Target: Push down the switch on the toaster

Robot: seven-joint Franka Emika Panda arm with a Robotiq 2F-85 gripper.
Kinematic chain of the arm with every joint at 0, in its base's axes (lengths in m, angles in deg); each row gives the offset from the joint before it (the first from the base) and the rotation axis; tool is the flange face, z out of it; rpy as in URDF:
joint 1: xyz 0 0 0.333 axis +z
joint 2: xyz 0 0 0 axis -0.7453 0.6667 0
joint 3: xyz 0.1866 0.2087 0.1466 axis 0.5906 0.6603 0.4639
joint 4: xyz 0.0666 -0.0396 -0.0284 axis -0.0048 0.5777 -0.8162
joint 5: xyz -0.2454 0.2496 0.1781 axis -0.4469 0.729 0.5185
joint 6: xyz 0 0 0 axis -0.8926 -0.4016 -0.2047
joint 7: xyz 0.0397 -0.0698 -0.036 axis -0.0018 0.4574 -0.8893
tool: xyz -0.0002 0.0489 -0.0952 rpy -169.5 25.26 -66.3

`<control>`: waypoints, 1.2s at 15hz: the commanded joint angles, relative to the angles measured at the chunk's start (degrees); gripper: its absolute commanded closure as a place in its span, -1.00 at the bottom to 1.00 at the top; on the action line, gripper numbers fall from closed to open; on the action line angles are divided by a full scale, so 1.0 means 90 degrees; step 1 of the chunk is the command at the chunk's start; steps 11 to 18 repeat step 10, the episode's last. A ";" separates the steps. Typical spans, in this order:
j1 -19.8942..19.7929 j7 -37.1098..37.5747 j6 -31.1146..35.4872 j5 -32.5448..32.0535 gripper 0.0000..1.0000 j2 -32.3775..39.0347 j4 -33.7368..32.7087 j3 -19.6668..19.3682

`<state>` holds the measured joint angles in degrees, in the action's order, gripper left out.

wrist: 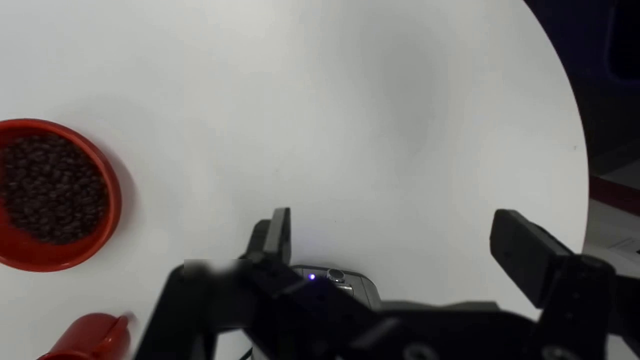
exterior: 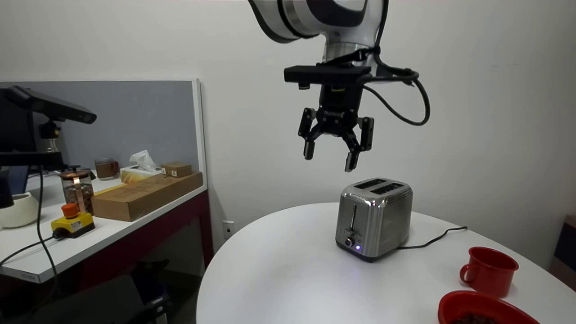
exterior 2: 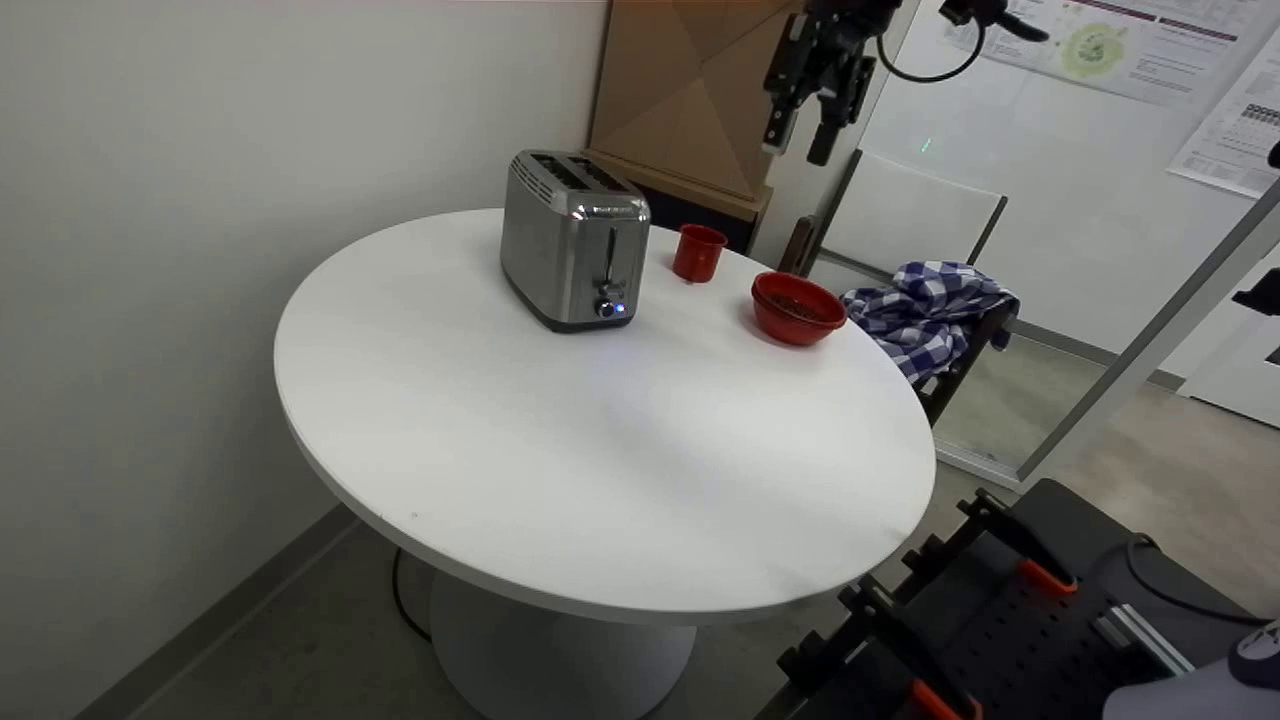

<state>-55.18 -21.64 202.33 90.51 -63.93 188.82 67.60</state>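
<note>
A silver toaster (exterior: 378, 220) stands upright on the white round table (exterior: 270, 270); it also shows in an exterior view (exterior 2: 570, 240). Its front has a vertical slot, with the switch lever (exterior 2: 611, 290) low in it, just above a round knob (exterior: 349, 242). A small blue-violet light is lit beside the knob. In the wrist view the toaster front (wrist: 367, 290) is mostly hidden behind the gripper; the knob and part of the lever (wrist: 345, 288) show. My gripper (exterior: 330, 159) is open and empty, above table height, apart from the toaster. Its spread fingers (wrist: 395, 240) also show in the wrist view.
A red mug (exterior: 490, 272) and a red bowl (exterior 2: 790, 310) of dark beans stand beside the toaster. A black cord (exterior: 432, 240) runs from the toaster over the table. A wall (exterior: 252, 135) rises behind the table. A desk (exterior: 148, 211) with boxes stands apart.
</note>
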 commanded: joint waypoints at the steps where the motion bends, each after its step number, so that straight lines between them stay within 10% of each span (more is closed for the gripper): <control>1: 0.0156 -0.0044 -0.0328 -0.0245 -1.00 -0.1023 0.0606 -0.0216; 18: 0.0235 0.0029 -0.0251 -0.0203 -1.00 -0.0956 0.0580 -0.0289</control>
